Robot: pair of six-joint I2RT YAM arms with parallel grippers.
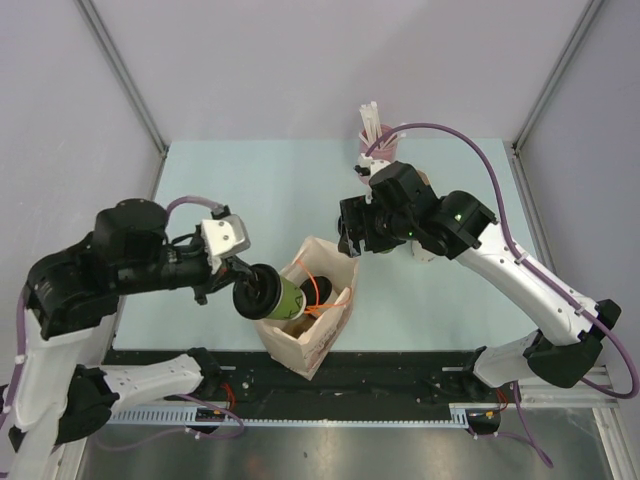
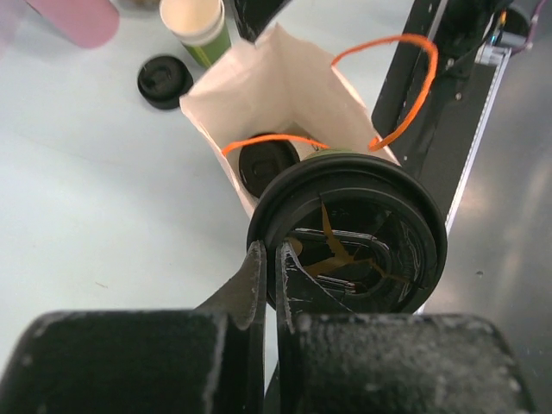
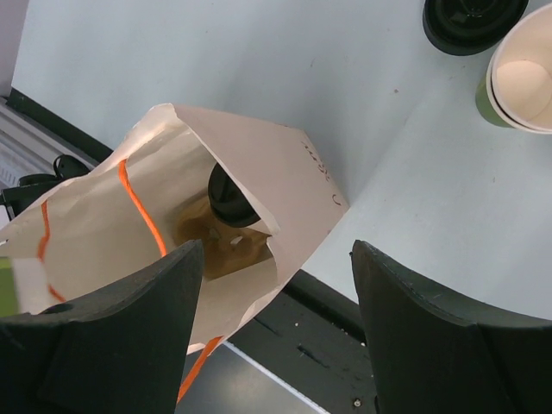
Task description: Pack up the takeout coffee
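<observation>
A green paper cup (image 1: 288,298) with a black lid (image 2: 349,226) hangs tilted over the left rim of a white paper bag (image 1: 318,335) that has orange handles. My left gripper (image 2: 269,259) is shut on the edge of that lid, and shows in the top view as left gripper (image 1: 243,278). Down inside the bag stands another cup, of which only its black lid (image 3: 226,198) shows. My right gripper (image 3: 276,285) hovers open above the bag's far side with nothing between its fingers; from above, the right gripper (image 1: 350,238) sits just behind the bag.
On the table beyond the bag stand an open green cup (image 3: 520,73) without a lid and a loose black lid (image 3: 470,19). A pink cup of straws (image 1: 378,138) stands at the back. The black rail (image 1: 400,372) runs along the near edge.
</observation>
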